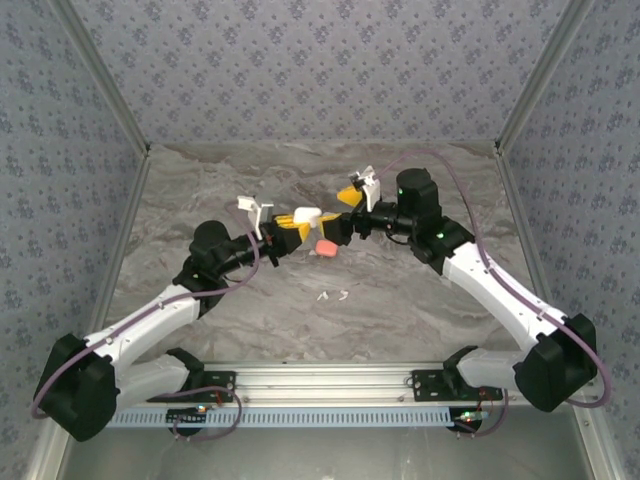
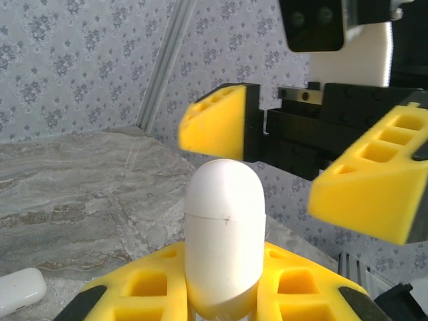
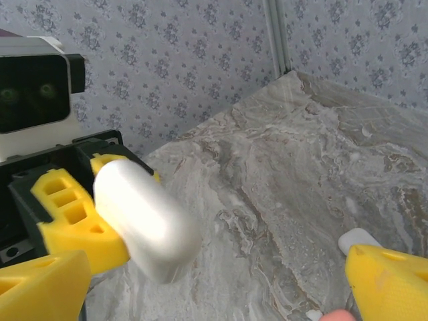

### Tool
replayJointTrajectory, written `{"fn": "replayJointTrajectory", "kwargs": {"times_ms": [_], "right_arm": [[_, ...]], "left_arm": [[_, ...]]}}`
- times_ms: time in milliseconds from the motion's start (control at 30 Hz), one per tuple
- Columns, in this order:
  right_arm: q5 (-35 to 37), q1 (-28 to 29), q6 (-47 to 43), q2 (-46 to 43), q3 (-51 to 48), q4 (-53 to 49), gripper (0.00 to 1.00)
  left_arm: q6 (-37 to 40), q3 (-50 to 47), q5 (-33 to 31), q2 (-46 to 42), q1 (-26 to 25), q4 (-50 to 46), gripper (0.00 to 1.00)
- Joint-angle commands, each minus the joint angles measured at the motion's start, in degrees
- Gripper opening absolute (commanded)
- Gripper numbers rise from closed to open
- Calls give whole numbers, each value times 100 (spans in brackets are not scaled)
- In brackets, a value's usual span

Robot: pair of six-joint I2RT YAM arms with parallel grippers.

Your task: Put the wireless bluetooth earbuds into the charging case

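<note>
My left gripper (image 1: 298, 221) is shut on a white charging case (image 1: 310, 214), held off the table at mid-height. In the left wrist view the case (image 2: 224, 227) stands upright between my yellow fingers (image 2: 144, 287), its lid seam closed. My right gripper (image 1: 337, 215) faces it from the right, open wide, with one finger (image 2: 217, 124) above the case and another off to the right, not touching it. From the right wrist the case (image 3: 144, 221) lies ahead of the open gripper (image 3: 214, 294). Two tiny white earbuds (image 1: 323, 296) lie on the marble nearer the arm bases.
A pink case (image 1: 325, 248) rests on the table just under both grippers. Another white case (image 3: 361, 239) lies on the marble by my right finger, and a white case (image 2: 20, 291) shows at the left wrist's lower left. Patterned walls close three sides.
</note>
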Motion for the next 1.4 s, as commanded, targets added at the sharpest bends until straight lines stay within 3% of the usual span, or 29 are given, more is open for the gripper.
{"fn": "replayJointTrajectory", "kwargs": {"times_ms": [0,767,1200,1367], "right_arm": [[91,61,73,115,277,52,100],[227,-136,83,509,712,-265,100],[500,-444,204,-710,285,-613,100],[172,-590,577,-756,122,-974,100]], "left_arm": [[226,247,177,-74,-83,166,0],[472,302,225,-29,-209,11,0],[808,37,-447,-338,-204,-416,0],[997,-47,-699,-586,-210,-722,0]]}}
